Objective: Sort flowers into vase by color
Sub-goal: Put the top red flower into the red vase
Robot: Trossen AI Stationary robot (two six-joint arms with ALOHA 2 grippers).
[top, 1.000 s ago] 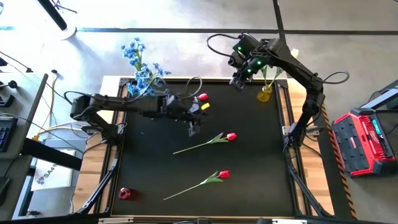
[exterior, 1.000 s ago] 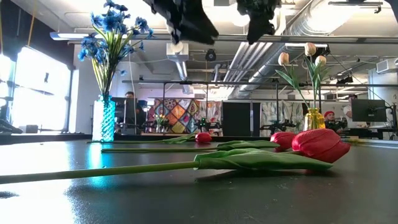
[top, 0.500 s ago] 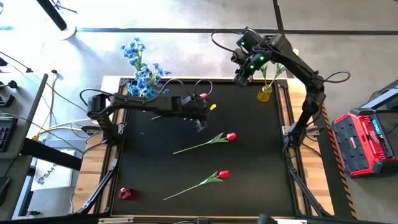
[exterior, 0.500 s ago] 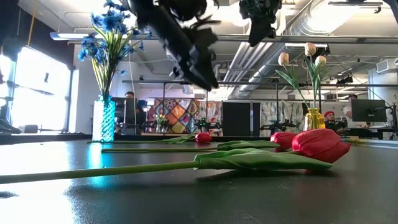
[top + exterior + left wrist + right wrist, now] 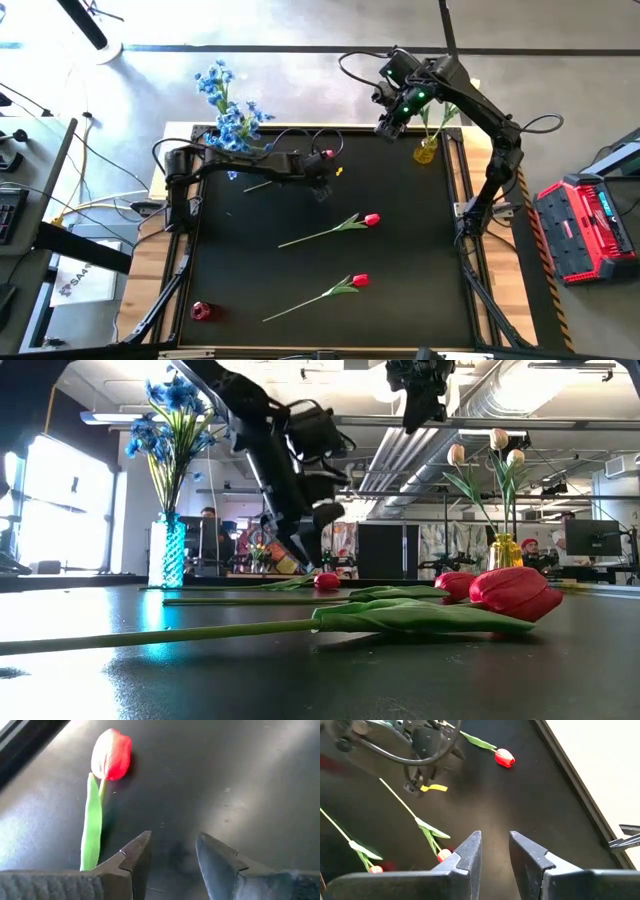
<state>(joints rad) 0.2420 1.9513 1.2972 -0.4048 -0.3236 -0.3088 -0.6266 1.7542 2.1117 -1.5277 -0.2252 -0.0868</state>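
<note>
Three red tulips lie flat on the black table: one at the far edge [image 5: 327, 155], one mid-table [image 5: 372, 219] and one nearer [image 5: 360, 281]. My left gripper [image 5: 322, 188] hangs low, just on the near side of the far tulip, open and with nothing between its fingers. In its wrist view that tulip's head [image 5: 111, 760] and leaf [image 5: 92, 825] lie beside the left gripper [image 5: 172, 855]. My right gripper [image 5: 385, 125] waits high over the far right, open and holding nothing [image 5: 495, 852]. Blue sprays stand in a blue vase [image 5: 167, 550], cream tulips in a yellow vase [image 5: 427, 150].
A small red vase [image 5: 201, 311] stands at the near left corner. The yellow vase [image 5: 505, 550] stands at the far right corner and the blue-flower vase [image 5: 225, 125] at the far left. Bare black tabletop [image 5: 420, 250] lies to the right of the tulips.
My left gripper has come down from high above the table to just over it, moving a little toward the far edge and the far red tulip, and it has tipped to point more steeply down. The flowers have not moved.
</note>
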